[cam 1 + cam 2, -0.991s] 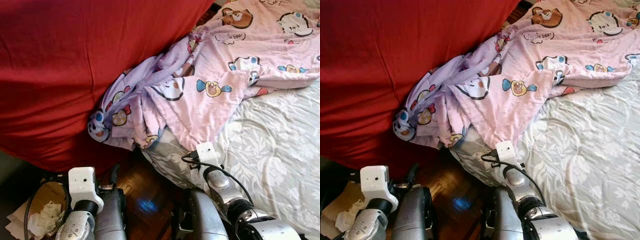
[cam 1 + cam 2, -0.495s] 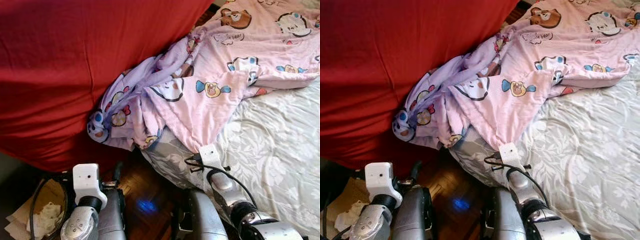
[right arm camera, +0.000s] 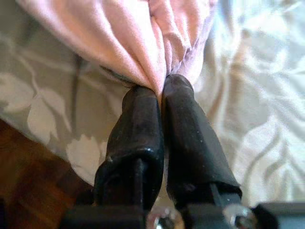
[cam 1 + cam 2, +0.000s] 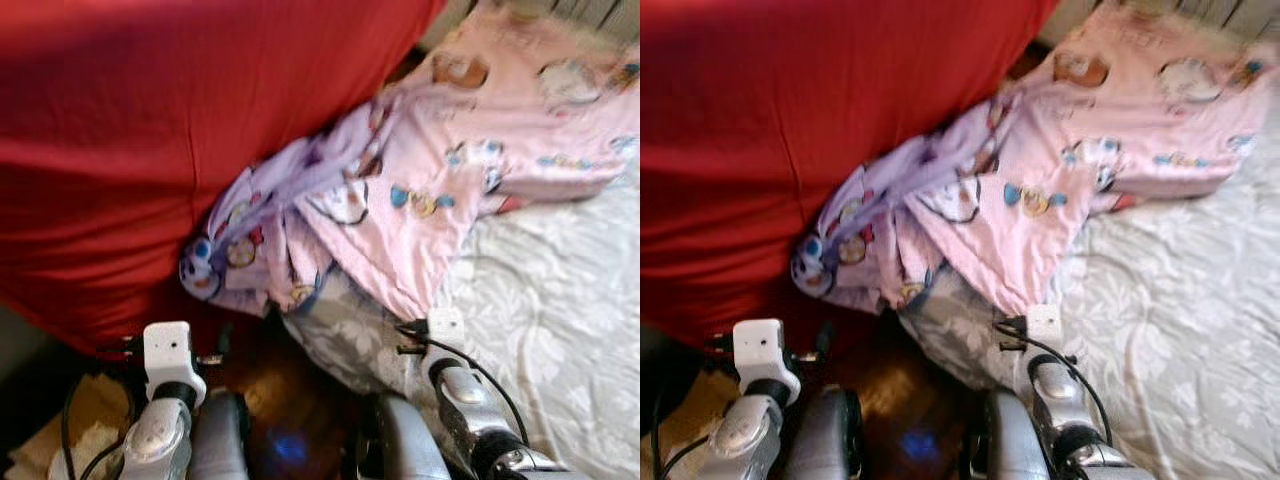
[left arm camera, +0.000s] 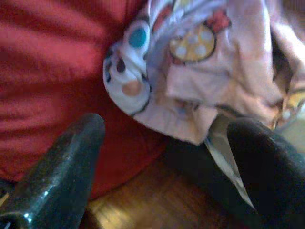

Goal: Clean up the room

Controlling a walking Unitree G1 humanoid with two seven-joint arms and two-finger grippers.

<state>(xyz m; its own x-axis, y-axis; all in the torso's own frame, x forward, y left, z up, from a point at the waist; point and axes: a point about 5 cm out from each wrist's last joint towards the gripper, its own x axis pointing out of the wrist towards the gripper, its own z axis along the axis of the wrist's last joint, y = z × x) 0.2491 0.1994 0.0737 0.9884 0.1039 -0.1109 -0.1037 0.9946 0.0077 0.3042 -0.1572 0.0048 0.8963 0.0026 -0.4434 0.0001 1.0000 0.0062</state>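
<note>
Far left, low beside the robot, a container (image 4: 85, 420) on the floor holds what looks like crumpled paper; blur prevents telling more. Left end effector (image 5: 162, 157) hangs low over the dark wooden floor (image 4: 270, 385), fingers (image 5: 62, 167) spread wide, gripping nothing. Ahead of it sits the bunched lilac lobe of the cartoon-print blanket (image 4: 420, 190), pressed against the red bedding (image 4: 150, 130) and drooping toward the floor. Moving right, the blanket runs as a long diagonal band from that lower-left bunch up toward the far right of the bed, its pink face spread over the grey floral sheet (image 4: 560, 300). A pointed corner of the pink fabric reaches down to the bed's near edge, and there the right end effector (image 3: 162, 93) is closed tight on it: wrist view shows a pleat of pink cloth pinched between the two black fingertips (image 3: 183, 102), sheet just beneath. Key relation: the grasped corner is at the blanket's near end, with the bulk lying up and away to the far right and to the left of the pinch, so the right arm is the nearer and already engaged; a pull would likely drag the long axis along with it. Judged stage: corner secured, blanket not yet straightened. The hanging left bunch may snag between the red bedding and the bed.
</note>
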